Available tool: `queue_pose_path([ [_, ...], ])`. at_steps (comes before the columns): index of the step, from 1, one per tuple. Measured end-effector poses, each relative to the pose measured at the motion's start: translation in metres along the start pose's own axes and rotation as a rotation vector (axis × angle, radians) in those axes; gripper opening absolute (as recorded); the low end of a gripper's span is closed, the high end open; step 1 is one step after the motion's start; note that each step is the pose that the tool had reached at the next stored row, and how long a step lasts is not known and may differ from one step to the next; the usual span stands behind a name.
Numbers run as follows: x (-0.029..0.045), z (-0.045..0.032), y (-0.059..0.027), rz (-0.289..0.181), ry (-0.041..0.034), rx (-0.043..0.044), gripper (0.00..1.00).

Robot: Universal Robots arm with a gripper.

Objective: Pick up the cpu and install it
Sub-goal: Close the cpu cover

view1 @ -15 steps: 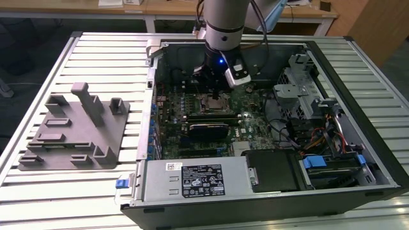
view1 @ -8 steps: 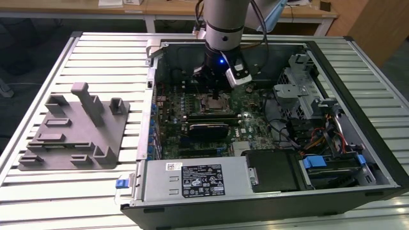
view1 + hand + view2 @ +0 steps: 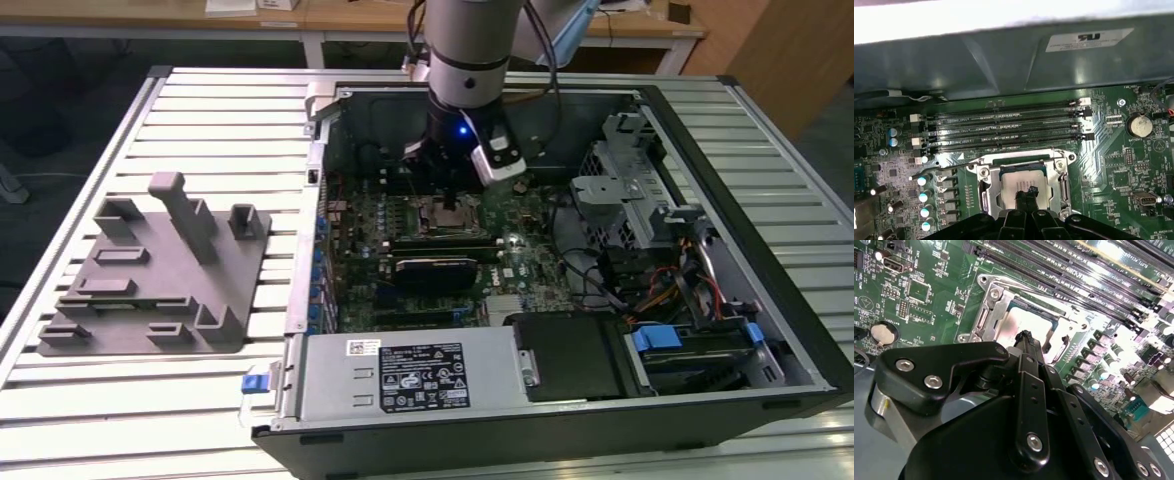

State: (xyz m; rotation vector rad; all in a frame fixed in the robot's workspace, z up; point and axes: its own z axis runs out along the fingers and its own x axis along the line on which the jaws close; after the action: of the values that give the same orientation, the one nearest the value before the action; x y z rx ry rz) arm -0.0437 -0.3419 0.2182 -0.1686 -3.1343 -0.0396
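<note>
The cpu is a pale silver square lying flat inside the metal socket frame on the green motherboard. In the second wrist view the cpu shows just beyond the black fingertips. My gripper hangs straight over the socket, its two fingers shut together into one narrow tip at or just above the chip's top, with nothing between them. In the exterior view the arm reaches down into the open computer case and the gripper is over the socket.
Memory slots run beside the socket, with the case wall behind them. A coin battery and capacitors flank it. A power supply, a drive cage and cables fill the case. A grey fixture plate lies on the slatted table.
</note>
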Motion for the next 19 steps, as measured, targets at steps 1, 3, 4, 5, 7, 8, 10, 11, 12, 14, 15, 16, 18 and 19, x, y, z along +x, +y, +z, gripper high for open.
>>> queue_pose_path([
  [1, 0.0006, 0.0001, -0.0004, 0.0, -0.0001, 0.0, 0.11],
  [3, 0.0028, 0.0003, -0.0011, 0.0, -0.0002, 0.0, 0.11],
  [4, 0.0043, 0.0005, -0.0014, 0.0, -0.0002, -0.0001, 0.11],
  [5, 0.0061, 0.0006, -0.0017, 0.0, -0.0002, 0.0, 0.11],
  [7, 0.0095, 0.001, -0.0021, 0.0, -0.0002, 0.0, 0.11],
  [8, 0.011, 0.0013, -0.0023, 0.0, -0.0002, -0.0001, 0.11],
  [10, 0.0131, 0.0024, -0.0025, 0.0, -0.0002, -0.0001, 0.11],
  [11, 0.0143, 0.003, -0.0027, 0.0, -0.0002, -0.0001, 0.11],
  [12, 0.0157, 0.0036, -0.0029, 0.0, -0.0002, 0.0, 0.11],
  [14, 0.0183, 0.005, -0.0032, 0.0, -0.0001, 0.0, 0.11],
  [15, 0.0196, 0.0058, -0.0034, 0.0, -0.0002, 0.0, 0.11],
  [16, 0.0208, 0.0066, -0.0035, 0.0, -0.0002, -0.0001, 0.11],
  [18, 0.0224, 0.0085, -0.0037, 0.0, -0.0003, -0.0001, 0.11],
  [19, 0.0229, 0.0096, -0.0038, 0.0, -0.0003, -0.0002, 0.11],
])
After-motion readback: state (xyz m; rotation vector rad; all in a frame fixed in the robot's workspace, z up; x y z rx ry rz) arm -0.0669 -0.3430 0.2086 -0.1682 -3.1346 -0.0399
